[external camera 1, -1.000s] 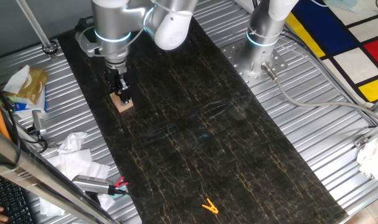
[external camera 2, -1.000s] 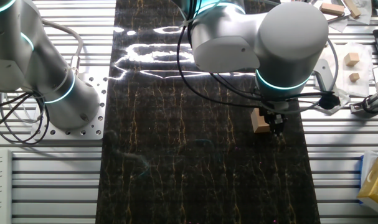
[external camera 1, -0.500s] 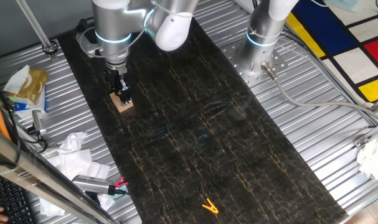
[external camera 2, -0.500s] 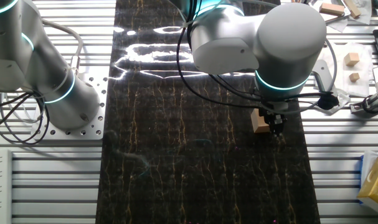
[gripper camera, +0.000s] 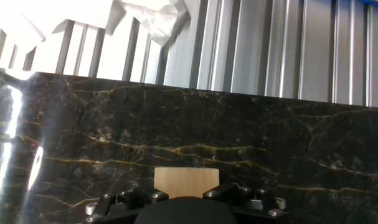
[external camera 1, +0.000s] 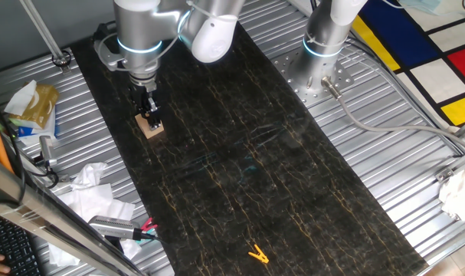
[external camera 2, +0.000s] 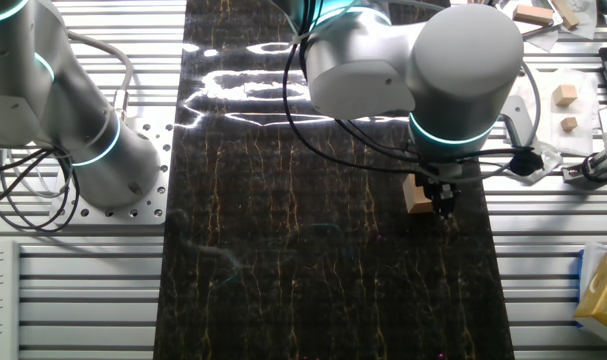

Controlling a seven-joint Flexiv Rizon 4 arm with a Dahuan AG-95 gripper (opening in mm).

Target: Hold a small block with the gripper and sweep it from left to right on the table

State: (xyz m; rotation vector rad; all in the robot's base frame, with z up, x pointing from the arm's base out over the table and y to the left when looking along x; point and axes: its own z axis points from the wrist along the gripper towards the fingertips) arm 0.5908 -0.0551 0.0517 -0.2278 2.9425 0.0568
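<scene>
- One fixed view: the gripper (external camera 1: pixel 151 116) is pointing straight down onto the small block (external camera 1: pixel 150 126), which is sitting flat on the table (external camera 1: pixel 240 169) close to its edge, beside the ribbed metal. The black fingers are coming down over the block's top, so the jaws are looking closed on it, though the contact itself is too small to read here. Holding the block low on the marble is making sense for a sweep: it can slide without being lifted. This view alone is showing the long open run of table ahead, with a tiny yellow clip (external camera 1: pixel 257 254) lying far down it, well apart from the block, and crumpled paper (external camera 1: pixel 90 192) off the table on the metal.
- The other fixed view: the arm's thick joint is hiding much of the wrist, but the small block (external camera 2: pixel 417 194) is peeking out just beside the gripper (external camera 2: pixel 443 200), at the table's edge. From this side the block's tan face is standing clear while the fingers are dark against dark, so the grip cannot be confirmed here. Only this view is showing spare wooden blocks (external camera 2: pixel 565 96) resting off the table.
- Hand view: the small block (gripper camera: pixel 186 182) is sitting centred right under the gripper body, touching the marble. The fingertips themselves are out of sight, yet the centring is suggesting the jaws are clamping it squarely.
</scene>
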